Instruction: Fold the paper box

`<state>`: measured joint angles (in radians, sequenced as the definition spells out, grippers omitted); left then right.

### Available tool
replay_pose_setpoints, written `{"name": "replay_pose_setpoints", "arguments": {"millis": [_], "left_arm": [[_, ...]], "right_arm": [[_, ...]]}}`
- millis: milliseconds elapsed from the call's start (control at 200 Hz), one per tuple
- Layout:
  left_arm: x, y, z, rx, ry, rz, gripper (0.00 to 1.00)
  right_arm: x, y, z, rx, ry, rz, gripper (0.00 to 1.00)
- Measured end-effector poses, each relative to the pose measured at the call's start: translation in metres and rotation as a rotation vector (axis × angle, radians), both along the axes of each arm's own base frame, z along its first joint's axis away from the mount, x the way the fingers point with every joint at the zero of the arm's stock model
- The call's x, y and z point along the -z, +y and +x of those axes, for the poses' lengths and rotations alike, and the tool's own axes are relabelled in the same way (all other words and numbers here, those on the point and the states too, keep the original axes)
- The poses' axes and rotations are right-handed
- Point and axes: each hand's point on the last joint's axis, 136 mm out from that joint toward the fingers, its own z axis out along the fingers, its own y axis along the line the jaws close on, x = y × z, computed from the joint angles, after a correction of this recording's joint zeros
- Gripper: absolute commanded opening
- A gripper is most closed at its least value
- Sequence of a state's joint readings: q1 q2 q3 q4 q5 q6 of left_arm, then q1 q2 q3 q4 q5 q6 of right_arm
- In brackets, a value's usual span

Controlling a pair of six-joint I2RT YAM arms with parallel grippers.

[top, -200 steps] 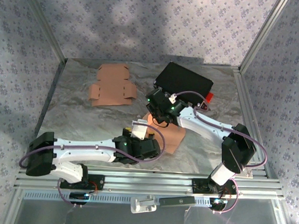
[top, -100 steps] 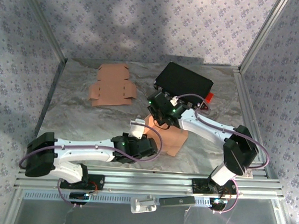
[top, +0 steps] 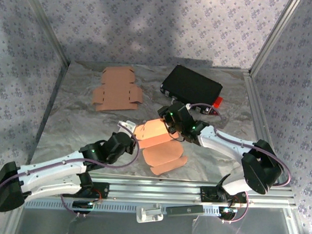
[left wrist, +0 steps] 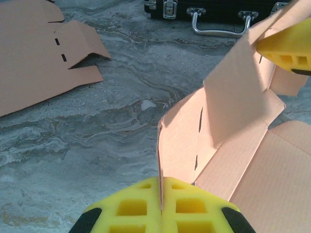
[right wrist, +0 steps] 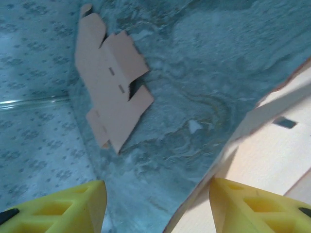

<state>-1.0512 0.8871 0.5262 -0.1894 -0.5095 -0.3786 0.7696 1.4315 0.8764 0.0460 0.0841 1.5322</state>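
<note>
Top view, paper box (top: 160, 143): lay part-folded near the middle of the desk (top: 78, 119), between the two arms, with its far panel raised.
Top view, left fingers (top: 130, 129): sat at the box's left edge.
Top view, right fingers (top: 171, 120): sat at the box's far edge, just in front of the black case (top: 192, 86).
Top view, flat blank (top: 117, 89): lay unfolded at the far left, well apart from the box.
Left wrist view, left fingers (left wrist: 163, 196): were pressed together, clamped on the thin edge of an upright side flap of the paper box (left wrist: 233, 145).
Left wrist view, right fingers (left wrist: 286, 46): one yellow pad touched the top of the raised panel.
Left wrist view, black case (left wrist: 218, 9): stood beyond the box, handle towards the camera.
Right wrist view, right fingers (right wrist: 73, 201): stood apart, clamping nothing.
Right wrist view, paper box (right wrist: 277, 145): its panel edge ran beside the right-hand pad.
Right wrist view, flat blank (right wrist: 114, 82): lay on the desk (right wrist: 204, 58).
</note>
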Motion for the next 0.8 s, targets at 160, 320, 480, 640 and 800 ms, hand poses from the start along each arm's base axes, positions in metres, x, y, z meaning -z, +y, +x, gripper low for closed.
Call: {"name": "replay_pose_setpoints", "arguments": {"millis": [160, 320, 480, 640, 800], "left_arm": [[0.009, 0.005, 0.002, 0.004, 0.022, 0.005, 0.00], [0.017, 0.005, 0.002, 0.003, 0.031, 0.008, 0.00], [0.021, 0.005, 0.003, 0.001, 0.035, 0.009, 0.00], [0.020, 0.003, 0.004, 0.000, 0.030, 0.001, 0.00], [0.025, 0.002, 0.005, -0.001, 0.039, 0.015, 0.00]], "right_arm": [[-0.010, 0.012, 0.001, -0.025, -0.031, 0.090, 0.53], [-0.011, 0.018, -0.003, -0.028, -0.031, 0.124, 0.42], [-0.007, 0.018, 0.001, -0.018, -0.020, 0.137, 0.51], [0.005, 0.019, 0.001, -0.013, 0.016, 0.131, 0.50], [0.017, 0.020, 0.000, -0.005, 0.058, 0.132, 0.37]]}}
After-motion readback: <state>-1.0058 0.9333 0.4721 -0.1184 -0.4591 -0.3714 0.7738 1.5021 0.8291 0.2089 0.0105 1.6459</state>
